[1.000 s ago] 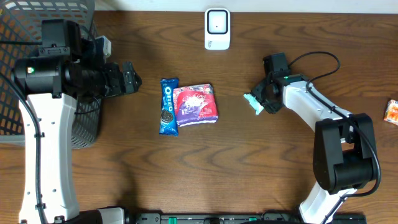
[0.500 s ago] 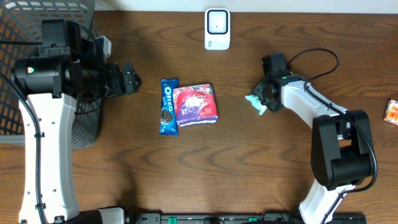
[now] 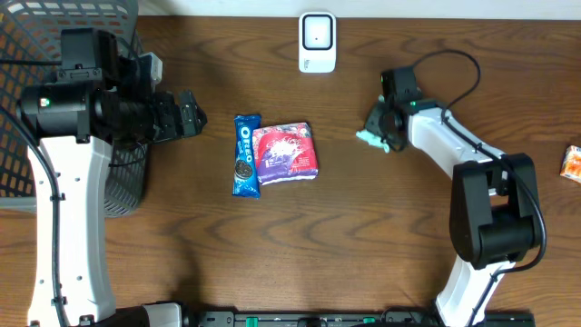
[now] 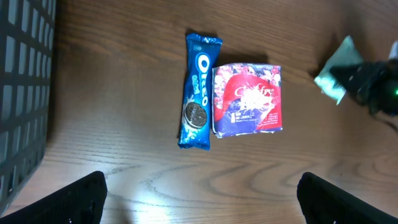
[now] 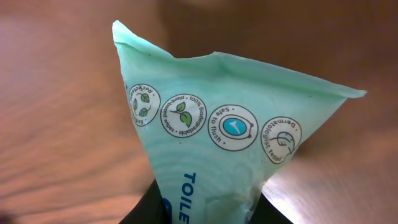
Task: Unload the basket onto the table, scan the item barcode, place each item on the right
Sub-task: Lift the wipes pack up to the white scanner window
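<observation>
A mint-green wipes packet point(image 3: 366, 139) hangs pinched in my right gripper point(image 3: 379, 130), right of the table's middle; the jaws are shut on its lower end. In the right wrist view the packet point(image 5: 217, 143) fills the frame above my right gripper point(image 5: 208, 211), its printed round symbols facing the camera; no barcode shows. The white scanner point(image 3: 317, 41) stands at the back centre, beyond and left of the packet. My left gripper point(image 3: 193, 113) hovers open over bare wood at the left; in its own view the left gripper point(image 4: 199, 202) holds nothing.
A blue Oreo pack point(image 3: 245, 154) and a red-purple packet point(image 3: 286, 153) lie side by side mid-table. A dark mesh basket point(image 3: 54, 27) stands at the far left. A small orange packet point(image 3: 572, 163) lies at the right edge.
My right gripper has closed tighter on the green packet and carried it a little back and to the left, toward the scanner. The left arm has not moved.
</observation>
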Controlling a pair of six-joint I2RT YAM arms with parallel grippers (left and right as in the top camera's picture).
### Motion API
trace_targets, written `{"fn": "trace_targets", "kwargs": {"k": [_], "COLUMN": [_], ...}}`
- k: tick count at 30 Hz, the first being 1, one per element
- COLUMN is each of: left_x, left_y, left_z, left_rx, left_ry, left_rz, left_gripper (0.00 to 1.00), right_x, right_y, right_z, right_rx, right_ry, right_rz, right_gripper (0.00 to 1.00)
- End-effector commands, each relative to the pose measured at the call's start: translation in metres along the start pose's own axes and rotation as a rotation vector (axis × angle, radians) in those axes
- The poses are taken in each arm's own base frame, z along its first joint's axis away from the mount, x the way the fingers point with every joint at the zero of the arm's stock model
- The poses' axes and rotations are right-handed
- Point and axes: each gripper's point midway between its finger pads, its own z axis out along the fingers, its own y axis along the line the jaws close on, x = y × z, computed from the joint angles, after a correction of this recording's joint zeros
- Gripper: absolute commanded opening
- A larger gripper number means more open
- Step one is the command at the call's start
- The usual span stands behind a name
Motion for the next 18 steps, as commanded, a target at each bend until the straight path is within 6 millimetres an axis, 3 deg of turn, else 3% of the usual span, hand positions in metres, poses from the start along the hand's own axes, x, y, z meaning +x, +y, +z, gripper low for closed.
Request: {"fn": "trace_targets", "kwargs": {"k": [1, 7, 11, 18], "left_x": [0.0, 0.0, 0.0, 0.0], "left_y": [0.001, 0.001, 0.001, 0.001], "left_z": [0.001, 0.001, 0.001, 0.001], "left_rx": [-0.006, -0.006, -0.006, -0.006], "left_ry": [0.002, 0.002, 0.002, 0.002], "left_rz": [0.014, 0.014, 0.014, 0.014], "left_gripper": [0.98, 0.98, 0.98, 0.98], "right_x": [-0.035, -0.073, -0.083, -0.09], "right_y": [0.047, 0.107, 0.139, 0.185], "right_z": [-0.025, -0.051, -0.066, -0.078], "right_rx": [-0.111, -0.277, -0.386, -0.541], "right_ry": [-0.105, -0.309, -0.388, -0.506], "right_rz": [-0.158, -0.221, -0.215, -0.17], "right_gripper": [0.14, 0.17, 0.1, 0.12]}}
